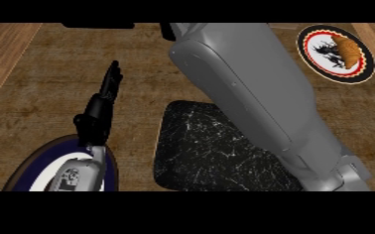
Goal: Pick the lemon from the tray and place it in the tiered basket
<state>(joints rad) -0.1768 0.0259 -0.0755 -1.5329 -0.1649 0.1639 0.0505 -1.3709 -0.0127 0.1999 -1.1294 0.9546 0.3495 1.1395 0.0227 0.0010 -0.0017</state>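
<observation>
Two plates (29,166) (321,54), one black marbled tray (205,148), one croissant (348,49).

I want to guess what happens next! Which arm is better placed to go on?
Probably right: the right forearm stretches across the tray toward the counter's far edge, hand out of sight; the left hand rests open near a plate. No lemon shows.

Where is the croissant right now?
The croissant lies on the round plate at the head view's top right, right of the grey right forearm.
</observation>
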